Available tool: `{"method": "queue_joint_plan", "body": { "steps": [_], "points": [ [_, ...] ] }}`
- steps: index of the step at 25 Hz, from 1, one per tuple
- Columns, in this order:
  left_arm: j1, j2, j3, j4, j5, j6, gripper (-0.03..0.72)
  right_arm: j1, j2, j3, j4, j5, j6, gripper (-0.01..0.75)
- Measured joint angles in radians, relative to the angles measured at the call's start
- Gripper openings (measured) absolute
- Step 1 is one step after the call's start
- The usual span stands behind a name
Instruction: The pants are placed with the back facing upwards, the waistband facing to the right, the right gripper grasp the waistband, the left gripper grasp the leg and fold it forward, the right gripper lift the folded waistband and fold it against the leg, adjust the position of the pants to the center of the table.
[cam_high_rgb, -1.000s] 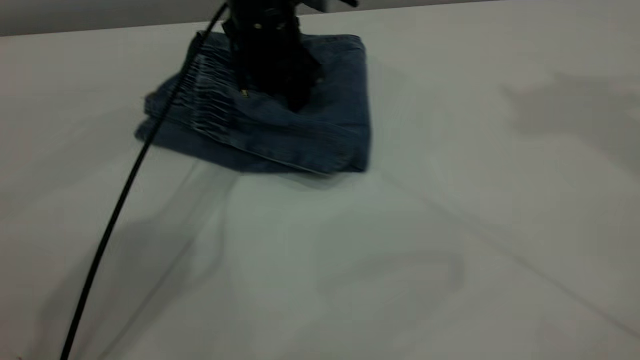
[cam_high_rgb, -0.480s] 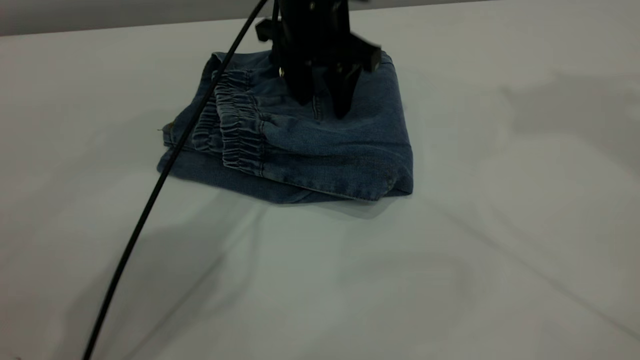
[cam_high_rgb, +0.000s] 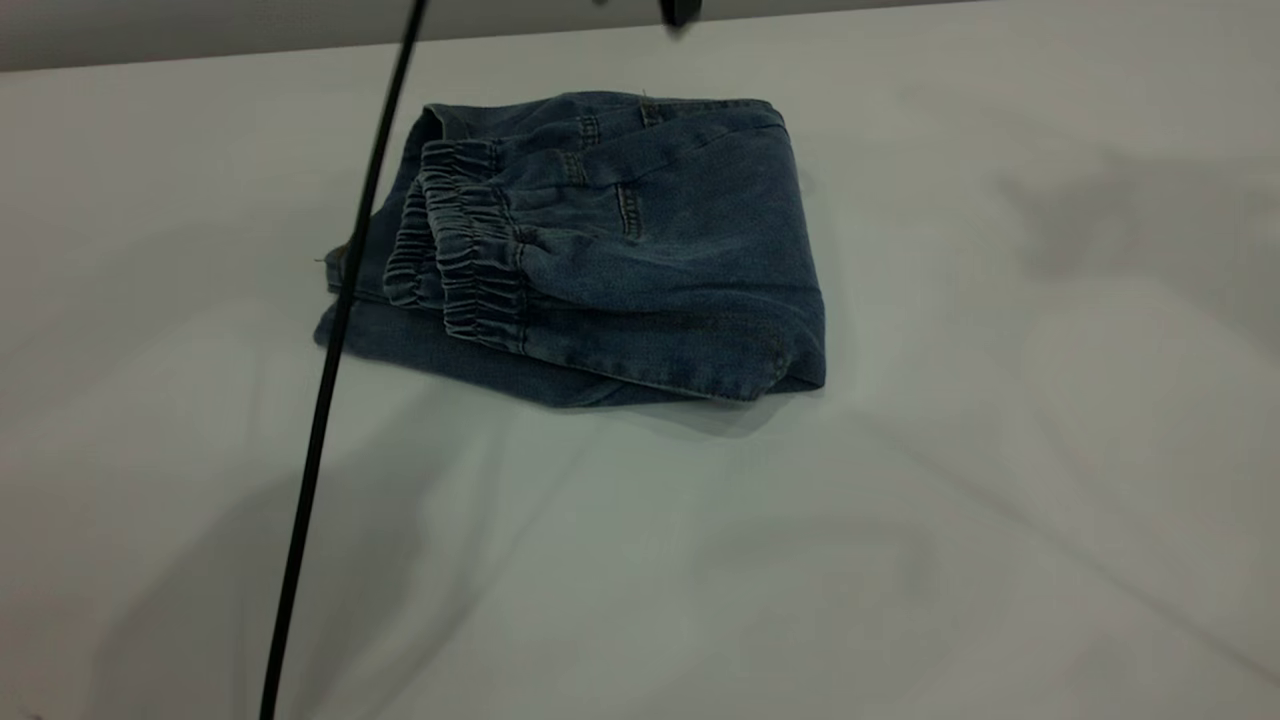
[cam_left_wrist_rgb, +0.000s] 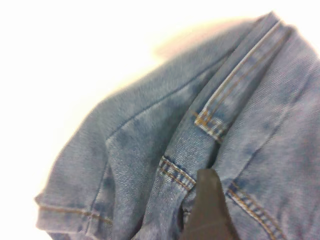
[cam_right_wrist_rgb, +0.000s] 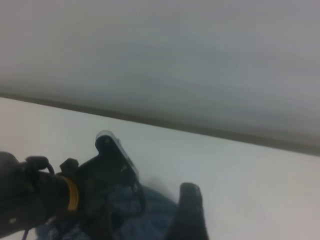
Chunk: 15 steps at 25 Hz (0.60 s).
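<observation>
Folded pants (cam_high_rgb: 610, 250) lie on the white table (cam_high_rgb: 900, 500), toward its far side.
A black cable (cam_high_rgb: 330, 380) crosses their left end, beside the elastic waistband (cam_high_rgb: 470, 250); the left gripper (cam_left_wrist_rgb: 207, 210) is rising well above the denim, its grip unreadable.

One folded pair of pants (cam_high_rgb: 620, 260), one black cable (cam_high_rgb: 330, 400), one table (cam_high_rgb: 1000, 450).

left gripper (cam_left_wrist_rgb: 207, 207): risen off pants (cam_high_rgb: 600, 250) | pants: shifted right, uncovered
</observation>
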Motion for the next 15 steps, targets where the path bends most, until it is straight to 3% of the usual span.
{"method": "queue_joint_plan", "body": {
  "steps": [6, 15],
  "points": [
    [0.001, -0.201, 0.003, 0.03, 0.0, 0.004, 0.476, 0.014, -0.101, 0.008, 0.039, -0.001, -0.015, 0.528],
    [0.001, -0.6, 0.232, 0.087, -0.001, -0.002, 0.476, 0.159, -0.377, 0.206, 0.039, 0.0, -0.04, 0.528]
  ]
}}
